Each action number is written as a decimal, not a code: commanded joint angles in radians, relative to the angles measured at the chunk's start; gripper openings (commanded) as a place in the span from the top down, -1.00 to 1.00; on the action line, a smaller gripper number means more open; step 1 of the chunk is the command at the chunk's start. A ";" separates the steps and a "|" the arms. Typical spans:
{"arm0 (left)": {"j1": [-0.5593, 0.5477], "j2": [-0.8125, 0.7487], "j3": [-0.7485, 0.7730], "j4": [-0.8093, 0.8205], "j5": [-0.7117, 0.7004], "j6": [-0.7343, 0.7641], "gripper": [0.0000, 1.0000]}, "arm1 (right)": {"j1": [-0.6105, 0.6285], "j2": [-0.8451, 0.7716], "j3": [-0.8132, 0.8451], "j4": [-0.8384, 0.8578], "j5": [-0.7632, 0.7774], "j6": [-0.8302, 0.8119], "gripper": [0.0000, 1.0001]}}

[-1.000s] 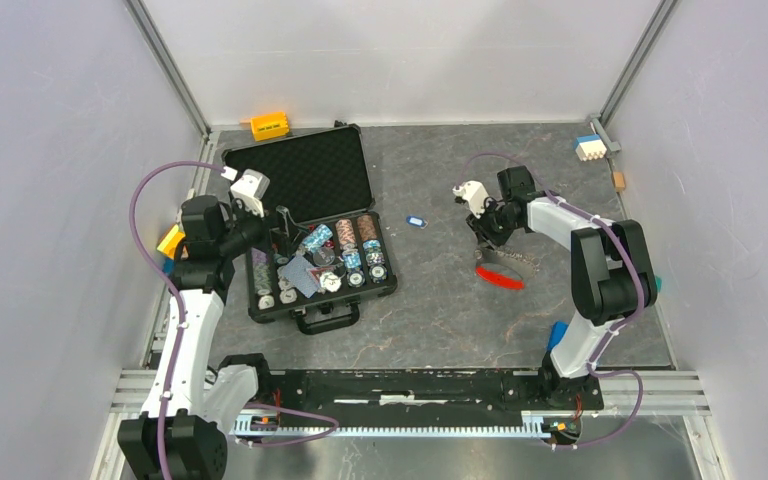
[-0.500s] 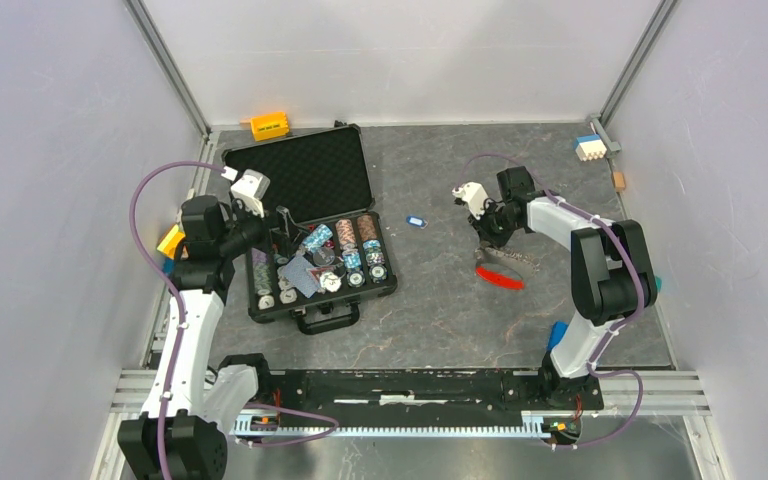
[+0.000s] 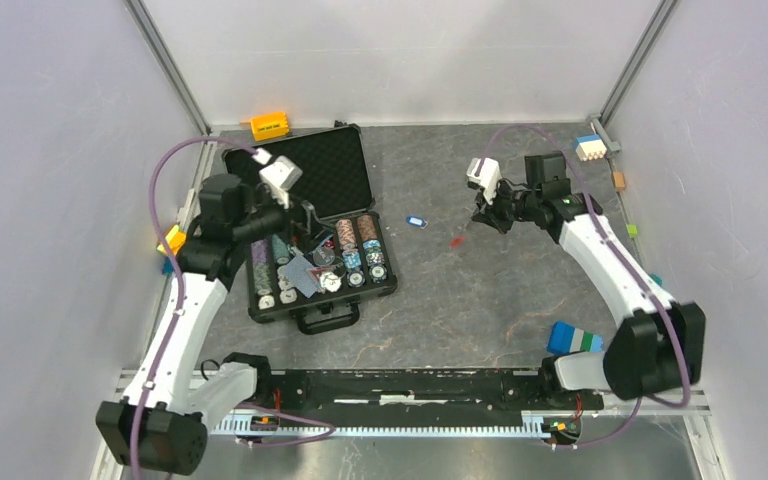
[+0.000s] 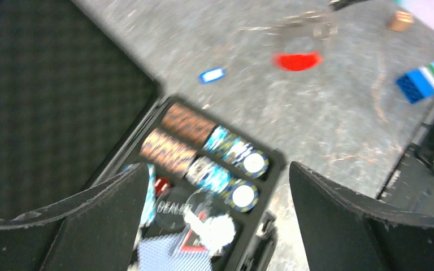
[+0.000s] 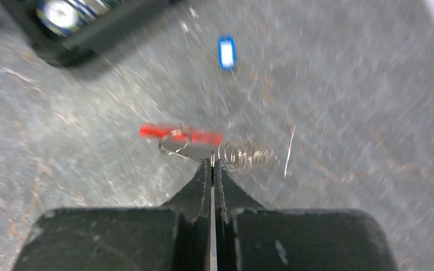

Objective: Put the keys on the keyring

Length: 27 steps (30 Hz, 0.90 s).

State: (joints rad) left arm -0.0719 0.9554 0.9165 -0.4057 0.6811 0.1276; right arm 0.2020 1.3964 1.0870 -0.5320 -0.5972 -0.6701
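My right gripper (image 5: 212,162) is shut on a thin silvery ring of the keyring (image 5: 242,155), whose red strip (image 5: 181,134) trails just beyond the fingertips. From above, that gripper (image 3: 480,224) is right of centre with the red strip (image 3: 457,241) at its lower left. A small blue-headed key (image 3: 416,221) lies flat on the table between the gripper and the case, also seen as the key (image 5: 226,52) ahead of the fingers. My left gripper (image 4: 217,169) is open and empty above the poker chips; it sees the key (image 4: 211,74) and keyring (image 4: 297,60) farther off.
An open black case (image 3: 310,170) of poker chips lies left of centre. An orange block (image 3: 269,125) sits at the back, a blue-and-white block (image 3: 589,147) at the back right, and a blue-green block (image 3: 573,338) by the right arm's base.
The right gripper closed on the keyring and moved it back and to the left while the arm swung out. The left gripper shifted right and farther over the case, staying open.
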 commanded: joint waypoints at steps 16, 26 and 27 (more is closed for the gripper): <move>-0.434 0.248 0.150 0.224 0.238 0.166 -0.72 | 0.147 -0.297 -0.060 -0.047 -0.444 -0.173 1.00; -0.581 0.325 0.117 0.104 0.274 0.614 -0.84 | 0.208 -0.240 0.009 -0.369 -0.599 -0.528 1.00; -0.589 0.334 0.116 0.088 0.275 0.653 -0.84 | 0.217 -0.241 0.007 -0.373 -0.605 -0.537 1.00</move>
State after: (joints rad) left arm -0.6312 1.2629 1.0328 -0.2611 0.9150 0.5190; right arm 0.3820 1.1591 1.0431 -0.7959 -1.1000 -1.0538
